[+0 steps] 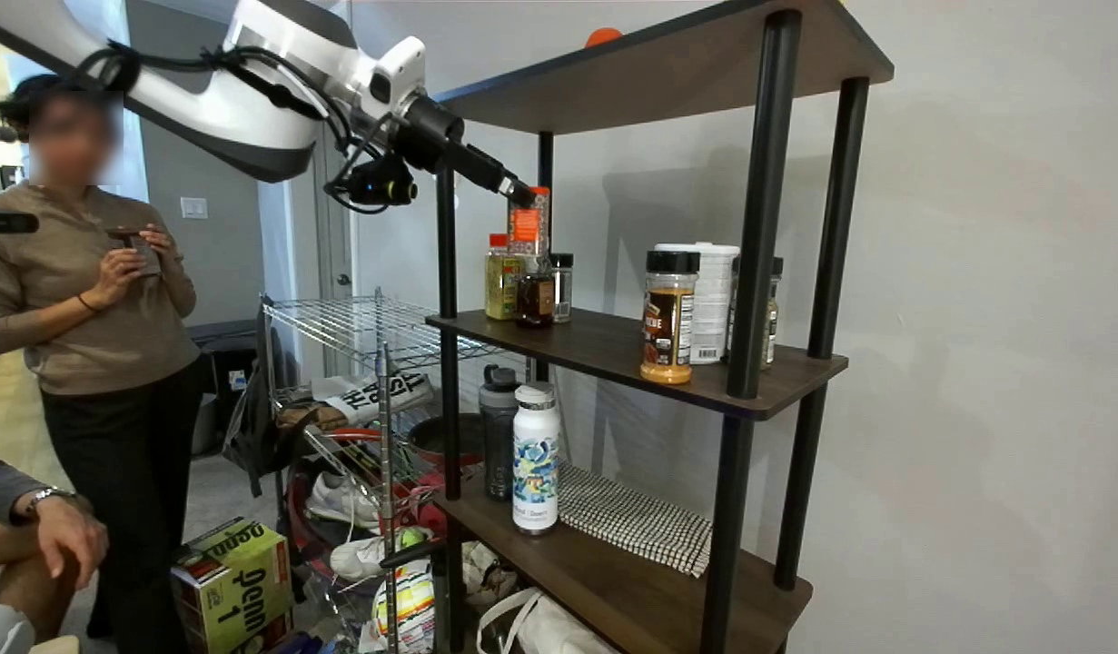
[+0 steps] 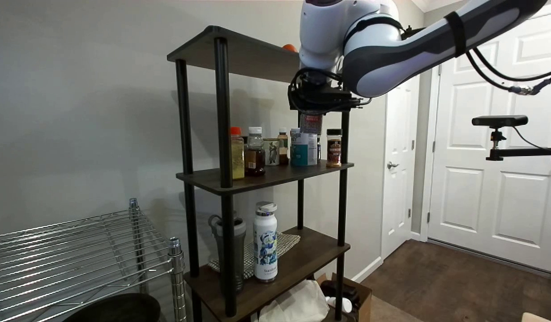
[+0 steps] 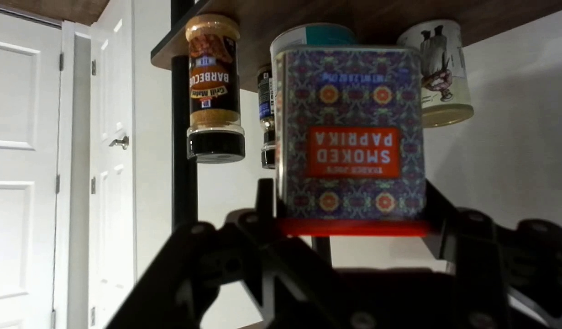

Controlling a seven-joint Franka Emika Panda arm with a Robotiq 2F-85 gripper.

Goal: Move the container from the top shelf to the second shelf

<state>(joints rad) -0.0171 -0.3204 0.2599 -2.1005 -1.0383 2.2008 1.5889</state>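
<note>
The container is a patterned tin (image 3: 354, 109) with a red lid and a red "Smoked Paprika" label. It also shows in both exterior views (image 1: 525, 229) (image 2: 311, 124). My gripper (image 3: 349, 196) is shut on it near the lid; in an exterior view the gripper (image 1: 520, 193) points down at a slant. The tin is held above the level of the second shelf (image 1: 604, 341) (image 2: 279, 178), below the top shelf (image 1: 667, 86) (image 2: 253, 56). It is in front of the board, not over it. In the wrist view, upside down, the shelf board (image 3: 308, 9) is behind it.
Second shelf holds a barbecue jar (image 1: 669, 318), white-and-teal canister (image 2: 303, 154), amber bottle (image 2: 255, 154), yellow bottle (image 1: 501, 282) and pictured tin (image 3: 440, 68). A black post (image 1: 769, 200) stands at the corner. An orange object (image 1: 603, 36) shows on the top shelf. A person (image 1: 95, 254) stands nearby.
</note>
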